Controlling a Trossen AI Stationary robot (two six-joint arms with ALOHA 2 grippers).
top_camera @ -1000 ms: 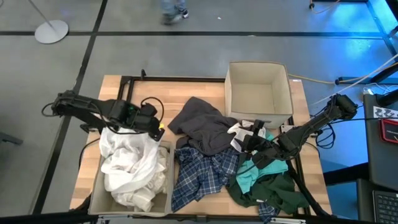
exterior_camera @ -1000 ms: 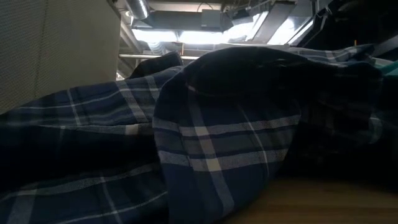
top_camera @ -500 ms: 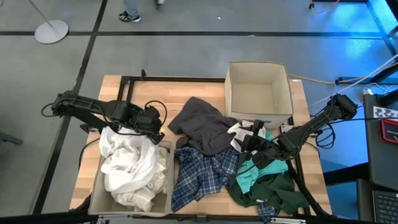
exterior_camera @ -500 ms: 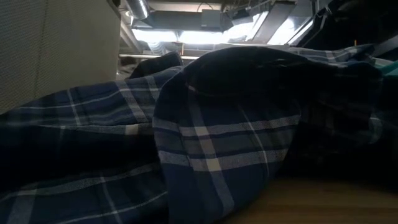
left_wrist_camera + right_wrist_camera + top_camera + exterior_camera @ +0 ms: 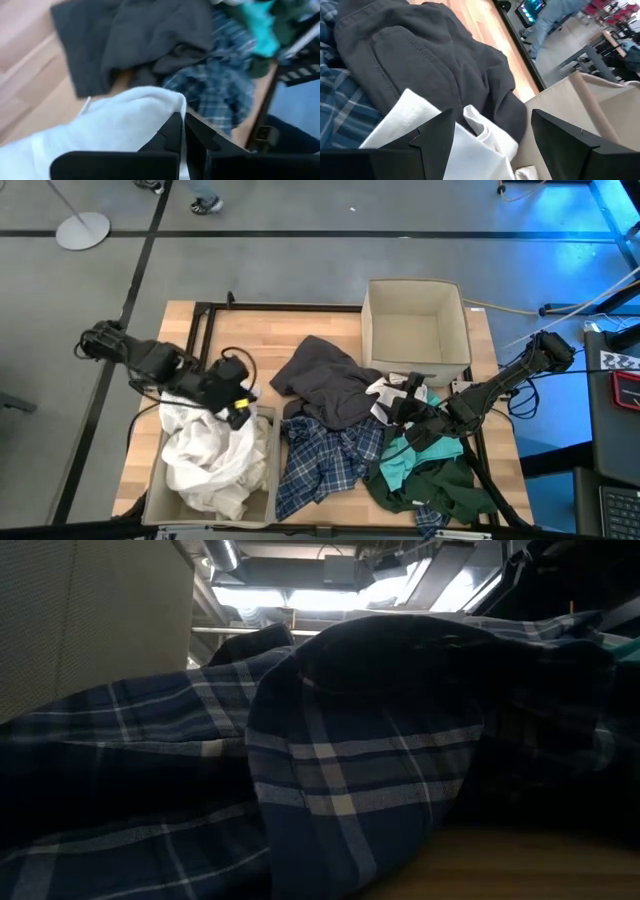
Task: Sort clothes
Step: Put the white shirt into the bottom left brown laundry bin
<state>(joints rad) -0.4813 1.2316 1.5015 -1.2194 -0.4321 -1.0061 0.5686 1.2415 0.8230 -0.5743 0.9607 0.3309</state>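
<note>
Swung toward the bin, left hand (image 5: 235,408) pinches crumpled white garment (image 5: 212,452).

Two beige bins (image 5: 416,330) (image 5: 262,470) — wooden table (image 5: 250,330)

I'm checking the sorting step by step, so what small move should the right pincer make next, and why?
Probably close on the white garment and lift it. The right pincer is open with that white cloth between its fingers, lying on the dark grey garment near the empty bin. The left pincer is shut on a white garment over the other bin.
</note>
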